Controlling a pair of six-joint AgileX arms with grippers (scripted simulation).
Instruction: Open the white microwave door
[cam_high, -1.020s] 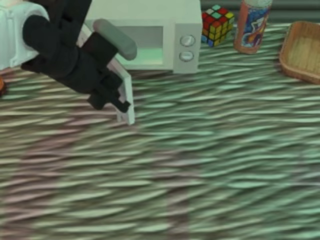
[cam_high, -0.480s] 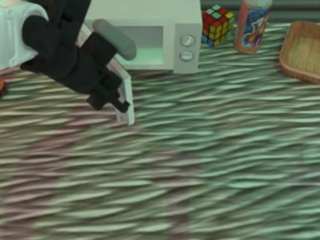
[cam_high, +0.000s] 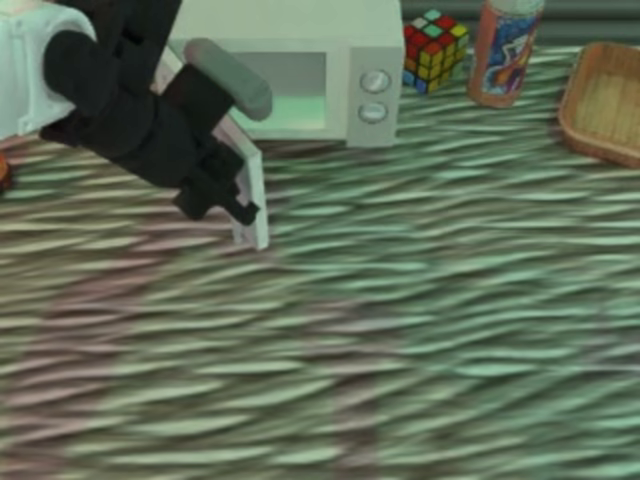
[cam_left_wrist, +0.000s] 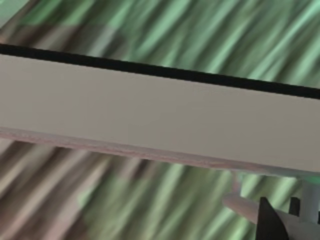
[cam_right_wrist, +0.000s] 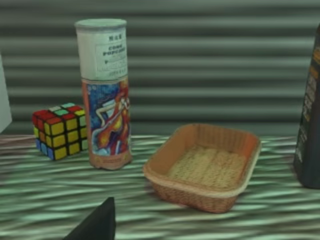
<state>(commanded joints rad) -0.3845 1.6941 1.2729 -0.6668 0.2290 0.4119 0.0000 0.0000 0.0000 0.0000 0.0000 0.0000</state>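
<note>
My left gripper (cam_high: 243, 212) is clenched on the free edge of the door (cam_high: 254, 200), which stands swung wide open toward 6 o'clock from the white microwave (cam_high: 300, 70) (top-left of the table). My right gripper's state I cannot tell.

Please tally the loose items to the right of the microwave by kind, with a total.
Puzzle cube: 1
Printed canister: 1
Wicker basket: 1
Dark container, seen only in the right wrist view: 1
Total: 4
</note>
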